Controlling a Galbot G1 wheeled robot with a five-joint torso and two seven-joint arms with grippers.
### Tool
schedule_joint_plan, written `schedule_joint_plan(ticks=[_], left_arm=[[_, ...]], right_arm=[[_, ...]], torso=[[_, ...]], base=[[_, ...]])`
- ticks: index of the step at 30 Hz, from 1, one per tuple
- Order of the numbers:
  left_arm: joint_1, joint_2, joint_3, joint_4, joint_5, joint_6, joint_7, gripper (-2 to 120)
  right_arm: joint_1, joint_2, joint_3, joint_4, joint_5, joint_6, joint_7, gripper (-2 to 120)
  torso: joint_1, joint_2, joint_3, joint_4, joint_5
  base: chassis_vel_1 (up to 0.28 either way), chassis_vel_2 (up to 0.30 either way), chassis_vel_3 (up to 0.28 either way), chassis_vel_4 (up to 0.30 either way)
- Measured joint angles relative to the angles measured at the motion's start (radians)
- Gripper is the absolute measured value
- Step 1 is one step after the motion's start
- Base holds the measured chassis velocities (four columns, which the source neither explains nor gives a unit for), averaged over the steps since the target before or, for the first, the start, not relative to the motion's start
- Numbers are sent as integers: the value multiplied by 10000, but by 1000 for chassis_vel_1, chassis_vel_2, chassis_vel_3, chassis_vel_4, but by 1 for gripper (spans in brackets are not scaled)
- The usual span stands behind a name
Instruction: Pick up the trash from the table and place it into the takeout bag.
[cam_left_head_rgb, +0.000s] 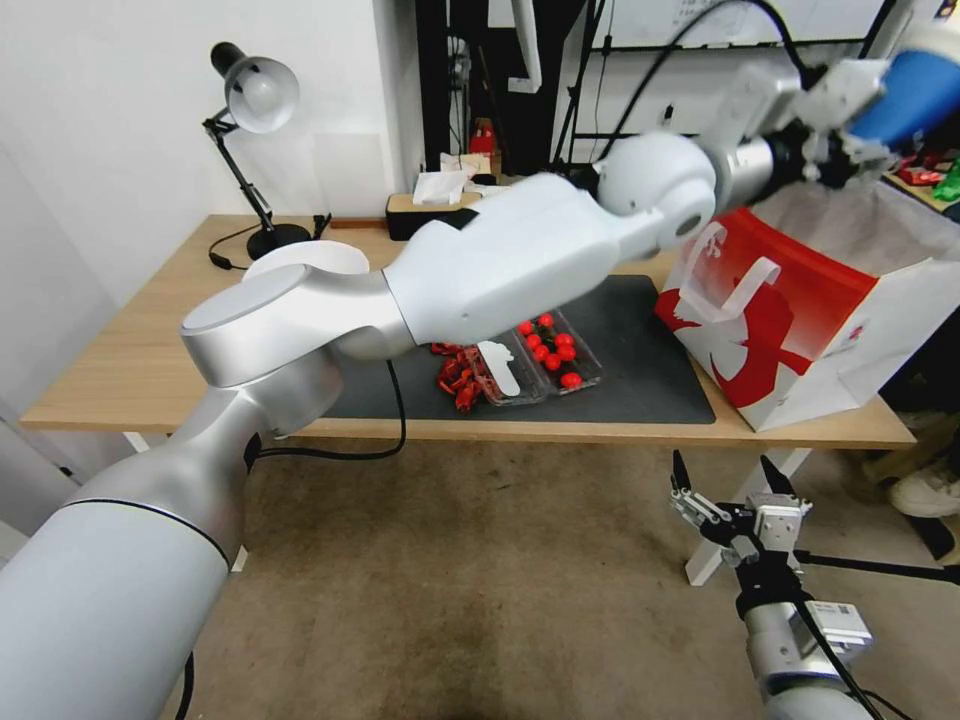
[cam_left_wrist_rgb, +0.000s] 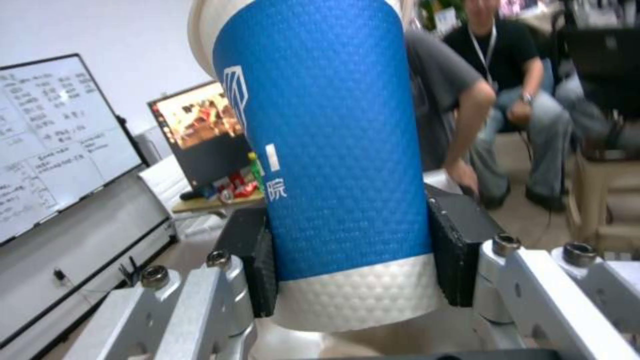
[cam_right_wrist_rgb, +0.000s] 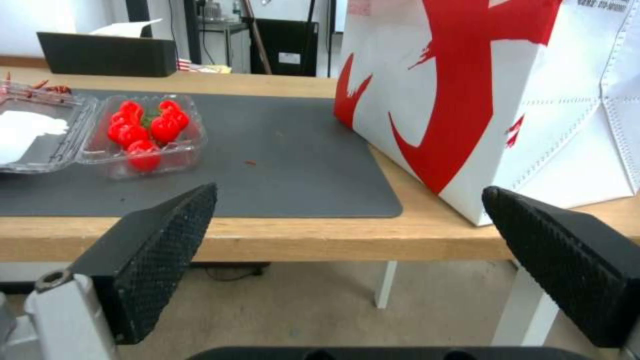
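1. The left end effector (cam_left_head_rgb: 835, 125) sits at the upper right of the head view, stretched out past the far side of the counter (cam_left_head_rgb: 130, 370). Its pads are closed on the lower part of the blue cup (cam_left_wrist_rgb: 327, 150), one on each side.
2. The bag (cam_left_head_rgb: 800, 330) lies below the held cup, at the right of the head view, with its grey mouth open upward. My judgement is that the cup is over or just beyond the far rim; I cannot tell which.
3. In the head view the cup's long axis tilts, its far end running off the upper right corner. The left wrist view shows its base by the pads and its wider rim pointing away from the wrist.
4. The right end effector (cam_left_head_rgb: 735, 480) hangs low at the lower right, below the counter edge, fingers wide apart and empty. The left arm is the nearer to the bag mouth.
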Motion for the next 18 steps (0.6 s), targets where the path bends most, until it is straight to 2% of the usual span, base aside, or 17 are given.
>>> schedule_joint_plan(ticks=[4,10,14,15,16,18], left_arm=[[-36,7,460,71,48,0,0,44],[-36,12,701,122,72,91,-65,44],[-54,18,895,226,83,273,-351,44],[-75,19,947,225,79,300,-533,50],[-75,19,947,225,79,300,-533,50],[-81,21,944,156,-94,457,-881,71]], right_arm=[[-75,-29,37,-20,1,0,-4,100],[-111,-74,98,-18,27,0,-7,100],[-82,-96,67,-32,40,0,-12,100],[-66,-93,23,-47,41,0,-18,100],[-66,-93,23,-47,41,0,-18,100],[-36,-71,-21,-132,42,0,-34,100]], torso=[[0,0,0,-2,-1],[0,0,0,-1,-1],[0,0,0,-2,0],[0,0,0,0,0],[0,0,0,0,0],[0,0,0,-2,-1]], base=[[0,0,0,0],[0,0,0,0],[0,0,0,0],[0,0,0,0],[0,0,0,0],[0,0,0,0]])
